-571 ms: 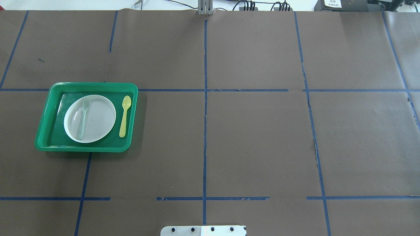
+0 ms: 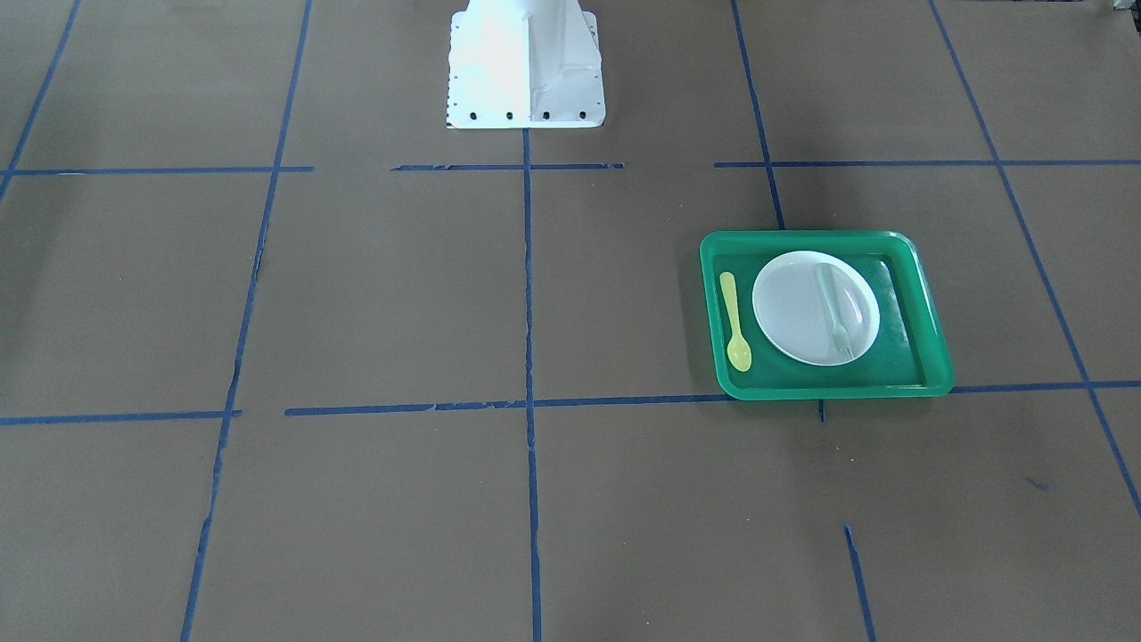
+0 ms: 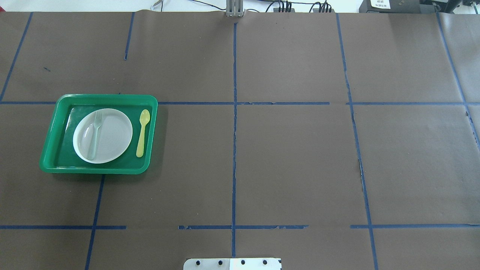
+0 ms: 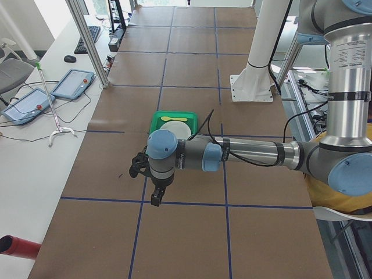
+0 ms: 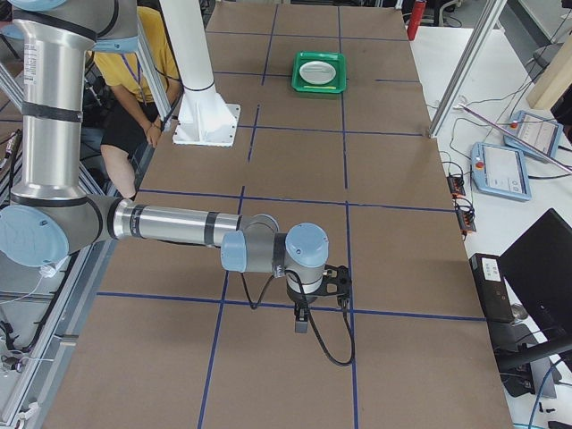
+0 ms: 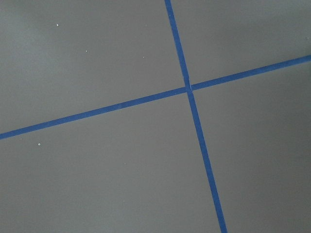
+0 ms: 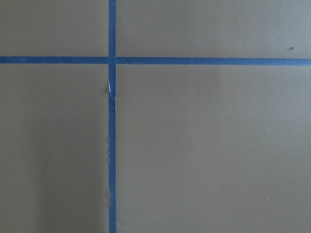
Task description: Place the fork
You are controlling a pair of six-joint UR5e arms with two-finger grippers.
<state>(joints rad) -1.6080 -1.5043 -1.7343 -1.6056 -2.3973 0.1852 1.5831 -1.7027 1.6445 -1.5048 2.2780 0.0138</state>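
Brown table [image 3: 300,168]: left gripper [image 4: 156,199], right gripper [image 5: 301,322] downward on outstretched arms [image 4: 256,154] (grasp unreadable).

- The tray [image 3: 107,97] sits on the tabletop [image 3: 300,157], on the robot's left side.
- The plate [image 3: 114,135] lies in the tray.
- The fork [image 3: 94,135] lies on the plate's left part, tines pointing away from the robot.
- The spoon [image 3: 142,133] lies in the tray, just right of the plate.

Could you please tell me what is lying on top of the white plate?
Only the fork lies on the plate; the tray beneath is partly covered by it.
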